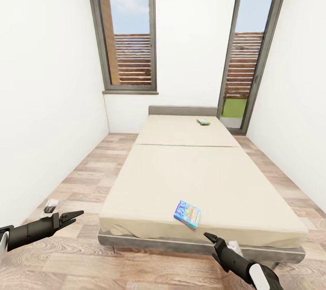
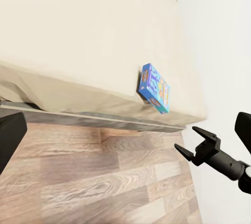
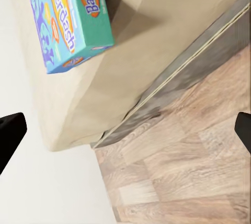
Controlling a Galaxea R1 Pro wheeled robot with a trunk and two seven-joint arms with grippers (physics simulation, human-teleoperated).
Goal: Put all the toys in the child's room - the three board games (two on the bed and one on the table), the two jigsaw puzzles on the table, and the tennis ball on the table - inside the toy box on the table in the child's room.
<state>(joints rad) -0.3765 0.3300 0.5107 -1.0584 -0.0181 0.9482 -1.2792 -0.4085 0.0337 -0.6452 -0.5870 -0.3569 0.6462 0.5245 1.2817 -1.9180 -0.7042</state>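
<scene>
A small blue board game (image 1: 187,214) lies on the beige bed (image 1: 199,177) near its foot edge. The same "Balderdash" box (image 3: 70,17) appears close up in the right wrist view and as a blue box (image 2: 153,88) in the left wrist view. A white-and-green board game (image 1: 203,121) rests far off by the grey headboard. My right gripper (image 1: 210,237) hangs open just short of the bed's foot, below the blue box, holding nothing. Its two fingers (image 2: 194,131) stand spread in the left wrist view. My left gripper (image 1: 74,216) is open and empty over the floor, left of the bed.
White walls close in on both sides. A tall window (image 1: 129,32) and a glass door (image 1: 249,54) stand behind the headboard. Wood-plank floor (image 1: 86,177) runs along the bed's left side, with a narrower strip on its right. The bed's grey frame (image 1: 190,244) lies just ahead.
</scene>
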